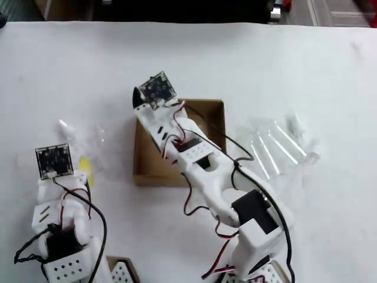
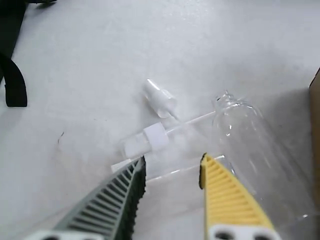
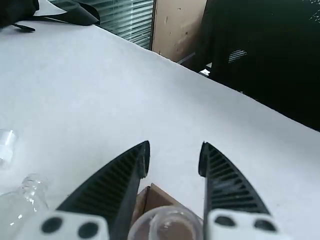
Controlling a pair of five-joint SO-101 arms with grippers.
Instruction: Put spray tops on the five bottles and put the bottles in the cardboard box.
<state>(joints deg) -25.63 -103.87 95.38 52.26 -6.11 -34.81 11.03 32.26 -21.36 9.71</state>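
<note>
Spray top (image 2: 150, 137) and uncapped bottle (image 2: 250, 145) lie side by side on the desk (image 2: 75, 60), just ahead of the left gripper (image 2: 173, 165), whose fingers stand apart. Packing the bottle in the box looks to be in hand; next, those fingers must close squarely on the bottle. The right gripper (image 3: 174, 150), fingers also apart, hangs over the cardboard box (image 1: 212, 105). Open desk lies beyond.

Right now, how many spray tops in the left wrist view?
2 spray tops: one just ahead of the left gripper, one farther out, both beside the clear bottle. More may be hidden.
</note>
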